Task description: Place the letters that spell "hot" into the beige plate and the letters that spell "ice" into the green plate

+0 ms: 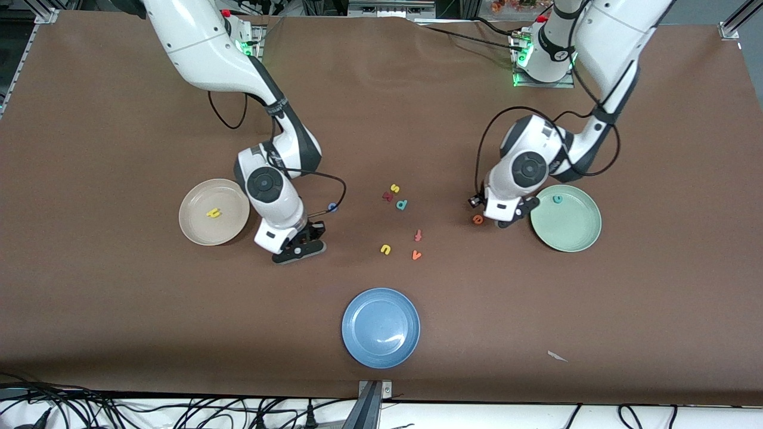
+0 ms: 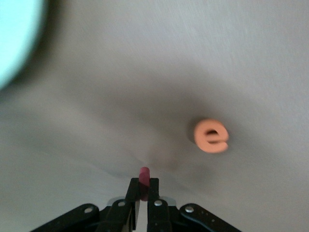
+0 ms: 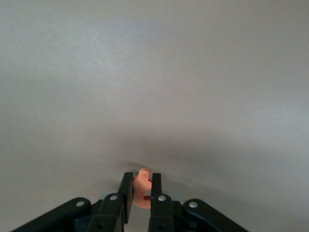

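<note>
The left tool [image 2: 143, 193] pinches the dark red i [image 2: 144, 175] just beside the orange e [image 2: 211, 137], at nine o'clock of the green plate [image 1: 581, 238]. The right tool [image 3: 141, 193] grips the orange t [image 3: 142, 181] near the beige plate [image 1: 199, 229]. Featherlight, squashy foam: pinch the flat sides gently.

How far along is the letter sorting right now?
Done: the yellow h lies in the beige plate, the teal c in the green plate. In hand: left pincer grips the dark red i, right pincer the orange t. Left: blue o and orange e on the table.
</note>
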Robot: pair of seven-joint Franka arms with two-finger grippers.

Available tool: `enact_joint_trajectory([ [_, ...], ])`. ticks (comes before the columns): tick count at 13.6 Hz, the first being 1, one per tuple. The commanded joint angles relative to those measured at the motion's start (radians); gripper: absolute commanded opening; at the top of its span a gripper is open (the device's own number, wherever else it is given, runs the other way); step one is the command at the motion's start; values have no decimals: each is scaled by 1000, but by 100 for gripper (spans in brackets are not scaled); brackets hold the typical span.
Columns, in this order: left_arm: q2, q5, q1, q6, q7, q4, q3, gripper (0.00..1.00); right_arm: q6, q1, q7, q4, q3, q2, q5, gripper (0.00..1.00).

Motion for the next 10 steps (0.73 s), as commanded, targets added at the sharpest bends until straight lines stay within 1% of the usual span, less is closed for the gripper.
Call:
enact_joint_trajectory([
  [1,-76,-16,78,-172,177,40,-10,0,-131,-13,-60,-119,-22,-167,-14,0],
  [2,-87,-31,105,-220,253,50,-8,0,-135,-40,-100,-171,-20,-212,-14,0],
  [4,-98,-32,167,-263,353,61,-8,0,-132,-106,-201,-275,-20,-294,-15,0],
  [7,-83,-13,256,-251,485,72,-4,0,-125,-201,-316,-415,-20,-397,-17,0],
  [8,-58,-13,283,-251,531,87,-4,0,-118,-230,-330,-461,-20,-424,-18,0],
  [10,-32,-13,299,-251,554,103,-2,1,-75,-252,-332,-547,-20,-460,-17,0],
])
